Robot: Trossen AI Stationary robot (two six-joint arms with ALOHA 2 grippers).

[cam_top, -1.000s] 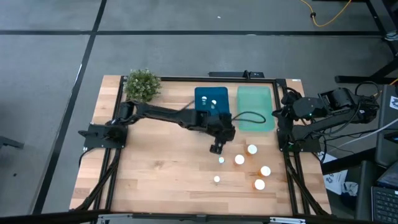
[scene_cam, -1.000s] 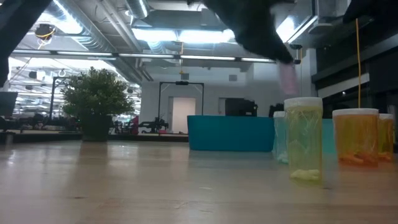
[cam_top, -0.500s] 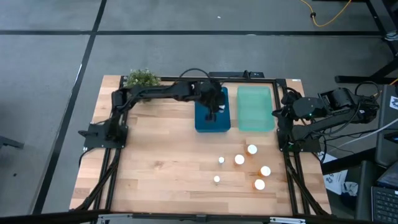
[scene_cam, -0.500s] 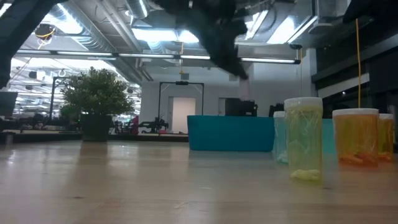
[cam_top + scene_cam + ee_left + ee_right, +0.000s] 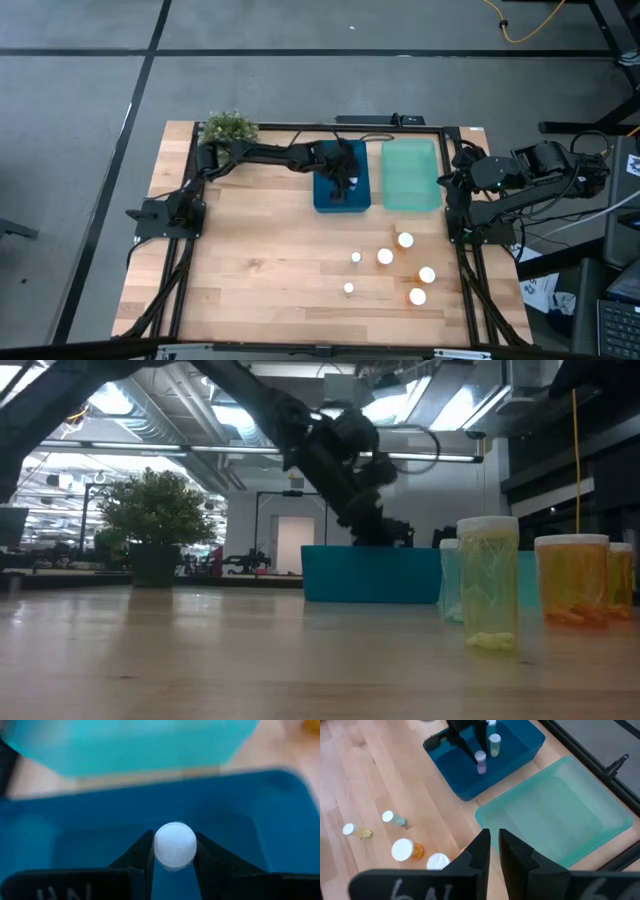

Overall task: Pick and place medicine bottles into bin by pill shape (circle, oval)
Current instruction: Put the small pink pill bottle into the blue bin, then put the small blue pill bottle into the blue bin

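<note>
Though hidden in the low view — left claw (image 5: 172, 857) grips bottle (image 5: 174, 845).

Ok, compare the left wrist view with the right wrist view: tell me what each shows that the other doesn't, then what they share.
Left wrist view only: a close look down on the white cap of the bottle clamped between the left gripper fingers.

Right wrist view only: two more bottles already in the blue bin, four bottles on the table, and the shut right gripper.

Both: the blue bin, the empty green bin beside it, and the held bottle above the blue bin.
</note>
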